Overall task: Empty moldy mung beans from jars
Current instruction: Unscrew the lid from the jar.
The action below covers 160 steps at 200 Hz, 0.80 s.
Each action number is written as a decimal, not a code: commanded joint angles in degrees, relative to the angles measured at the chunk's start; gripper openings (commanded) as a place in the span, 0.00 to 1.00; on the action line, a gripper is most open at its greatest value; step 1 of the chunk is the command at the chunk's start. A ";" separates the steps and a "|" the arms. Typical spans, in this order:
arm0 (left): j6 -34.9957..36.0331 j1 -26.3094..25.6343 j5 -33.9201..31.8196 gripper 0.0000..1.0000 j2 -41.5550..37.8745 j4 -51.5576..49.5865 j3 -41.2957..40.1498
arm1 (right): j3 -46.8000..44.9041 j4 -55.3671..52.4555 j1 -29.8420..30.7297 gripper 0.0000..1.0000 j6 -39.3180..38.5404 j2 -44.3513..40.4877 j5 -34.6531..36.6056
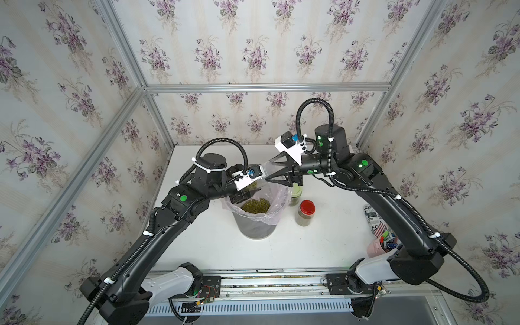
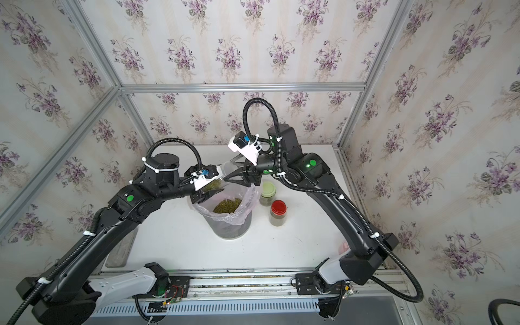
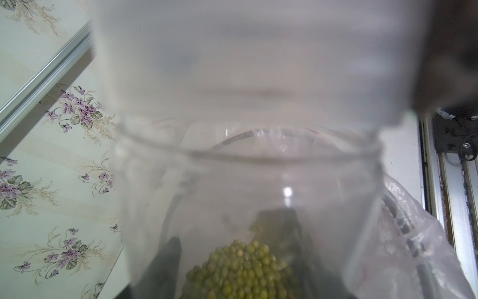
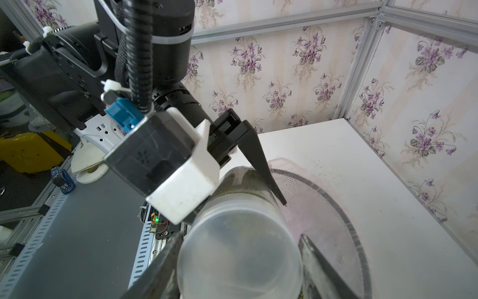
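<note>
A clear jar (image 4: 245,186) with a translucent white lid (image 4: 239,253) is held tilted over the grey bin (image 1: 256,228) in both top views. My left gripper (image 1: 247,191) (image 3: 227,233) is shut on the jar's body, and its dark fingers (image 3: 170,253) show through the wall. Mung beans (image 3: 240,271) lie inside the jar. My right gripper (image 1: 268,168) (image 4: 239,259) is shut on the lid, one finger on each side. More mung beans (image 1: 256,205) (image 2: 228,205) lie in the bin. A red-lidded jar (image 1: 306,212) and a pale-green-lidded jar (image 2: 268,192) stand upright to the bin's right.
The bin has a pinkish plastic liner (image 1: 281,197) hanging over its rim. A printed black-and-white can (image 1: 372,219) and a pink cup of pens (image 1: 380,247) sit at the table's right edge, partly behind my right arm. Wallpapered walls close in three sides.
</note>
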 commanded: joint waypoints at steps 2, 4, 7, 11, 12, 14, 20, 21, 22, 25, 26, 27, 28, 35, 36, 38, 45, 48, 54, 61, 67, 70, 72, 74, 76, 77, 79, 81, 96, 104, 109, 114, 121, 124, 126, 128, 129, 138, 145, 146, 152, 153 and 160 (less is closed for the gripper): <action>-1.09 0.09 0.12 0.66 -0.78 4.21 0.20 | 0.87 -4.27 -0.33 0.58 -6.98 1.10 -3.02; -1.06 0.08 0.09 0.66 -0.81 4.27 0.16 | 0.97 -4.52 -0.43 0.58 -7.31 1.25 -3.24; -1.05 0.14 0.04 0.66 -0.87 4.21 0.15 | 1.43 -4.97 -0.48 0.58 -8.03 1.51 -3.53; -1.07 0.09 0.08 0.66 -0.94 4.21 0.15 | 2.05 -5.67 -0.57 0.58 -8.81 1.88 -3.99; -1.06 0.13 0.08 0.66 -0.96 4.22 0.15 | 2.23 -5.85 -0.57 0.58 -9.00 1.97 -4.11; -1.05 0.05 0.08 0.66 -0.96 4.23 0.15 | 2.43 -6.32 -0.71 0.58 -9.36 2.17 -4.26; -1.06 0.02 0.14 0.66 -1.10 4.24 0.00 | 3.37 -7.40 -0.89 0.58 -10.36 2.74 -4.73; -1.05 0.01 0.20 0.66 -1.12 4.24 -0.01 | 3.55 -7.60 -0.91 0.58 -10.56 2.80 -4.78; -1.05 0.05 0.18 0.66 -1.13 4.24 -0.02 | 3.73 -7.83 -0.92 0.58 -10.79 2.87 -4.90; -1.11 0.05 0.29 0.66 -1.14 4.24 -0.09 | 4.27 -8.32 -0.99 0.58 -11.49 3.18 -5.12; -1.12 0.07 0.32 0.66 -1.14 4.24 -0.14 | 4.49 -8.63 -1.00 0.58 -11.70 3.33 -5.15; -1.13 0.03 0.29 0.66 -1.14 4.24 -0.13 | 4.59 -8.87 -1.01 0.58 -11.80 3.44 -5.26; -1.13 0.01 0.31 0.66 -1.14 4.28 -0.16 | 4.78 -9.13 -1.01 0.58 -12.03 3.50 -5.31; -1.15 0.01 0.42 0.66 -1.10 4.35 -0.16 | 5.58 -10.07 -1.13 0.58 -13.08 4.00 -5.76; -1.14 0.00 0.43 0.66 -1.08 4.33 -0.13 | 5.67 -10.16 -1.16 0.58 -13.24 4.00 -5.78; -1.16 0.06 0.43 0.66 -1.06 4.37 -0.16 | 5.82 -10.37 -1.18 0.58 -13.52 4.08 -5.97; -1.13 0.01 0.51 0.66 -1.01 4.32 -0.11 | 6.41 -11.06 -1.35 0.58 -14.54 4.28 -6.23; -1.20 0.01 0.50 0.66 -0.97 4.33 -0.11 | 6.57 -11.47 -1.34 0.58 -15.02 4.37 -6.37; -1.23 -0.07 0.52 0.66 -0.97 4.44 -0.11 | 6.95 -12.28 -1.37 0.58 -16.15 4.52 -6.60; -1.36 -0.06 0.69 0.66 -0.81 4.54 -0.16 | 7.32 -13.49 -1.43 0.58 -17.74 4.56 -7.07; -1.31 -0.17 0.85 0.66 -0.68 4.68 -0.05 | 7.34 -14.07 -1.45 0.58 -18.84 4.38 -7.32; -1.31 -0.24 0.93 0.66 -0.56 4.68 0.01 | 7.34 -14.32 -1.53 0.58 -19.38 4.37 -7.45; -1.35 -0.22 0.93 0.66 -0.51 4.67 0.05 | 7.38 -14.44 -1.56 0.58 -19.73 4.35 -7.53; -1.34 -0.25 0.86 0.66 -0.39 4.67 0.13 | 7.35 -14.60 -1.55 0.58 -20.13 4.24 -7.60; -1.36 -0.26 0.91 0.66 -0.32 4.67 0.15 | 7.34 -14.77 -1.54 0.59 -20.44 4.21 -7.64; -1.38 -0.27 0.94 0.66 -0.29 4.72 0.15 | 7.34 -14.89 -1.54 0.58 -20.57 4.19 -7.64; -1.39 -0.35 0.91 0.66 -0.16 4.69 0.28 | 7.34 -15.08 -1.54 0.58 -20.95 4.15 -7.71; -1.33 -0.40 0.88 0.66 -0.11 4.68 0.36 | 7.34 -15.27 -1.59 0.59 -21.27 4.17 -7.66; -1.40 -0.50 0.92 0.66 0.43 4.69 0.93 | 7.51 -16.57 -1.63 0.59 -24.11 4.05 -8.57; -1.46 -0.48 0.97 0.65 0.68 4.68 1.11 | 7.50 -17.14 -1.65 0.59 -25.53 4.05 -8.91; -1.48 -0.53 1.04 0.66 0.78 4.67 1.19 | 7.52 -17.50 -1.63 0.59 -26.30 4.12 -8.97; -1.60 -0.53 0.98 0.66 0.79 4.68 1.21 | 7.65 -17.89 -1.63 0.59 -27.05 4.10 -8.97; -1.59 -0.53 0.94 0.66 0.81 4.68 1.20 | 7.64 -18.22 -1.63 0.59 -27.95 4.32 -8.77; -1.58 -0.53 0.91 0.65 0.79 4.68 1.21 | 7.67 -18.49 -1.63 0.59 -28.40 4.39 -8.72; -1.60 -0.55 0.86 0.65 0.79 4.67 1.14 | 7.73 -18.64 -1.63 0.59 -28.75 4.49 -8.64; -1.58 -0.58 0.80 0.66 0.79 4.67 1.12 | 7.85 -18.88 -1.59 0.59 -29.10 4.56 -8.58; -1.58 -0.56 0.79 0.66 0.79 4.67 1.12 | 7.86 -18.92 -1.61 0.59 -29.25 4.58 -8.51; -1.57 -0.56 0.49 0.66 0.66 4.69 1.00 | 8.10 -19.56 -1.78 0.59 -30.24 4.74 -8.14; -1.54 -0.60 0.43 0.66 0.62 4.73 0.94 | 8.26 -19.66 -1.97 0.59 -30.93 4.87 -8.10; -1.56 -0.61 0.39 0.66 0.62 4.75 0.90 | 8.28 -19.70 -2.02 0.59 -31.04 4.87 -8.09; -1.51 -0.54 0.34 0.65 0.62 4.68 0.86 | 8.54 -20.09 -2.18 0.59 -32.01 4.94 -8.17; -1.50 -0.58 0.34 0.65 0.62 4.68 0.86 | 8.55 -20.23 -2.21 0.59 -32.15 4.95 -8.21; -1.49 -0.56 0.26 0.66 0.70 4.67 0.93 | 8.93 -21.05 -2.32 0.59 -33.42 5.02 -8.28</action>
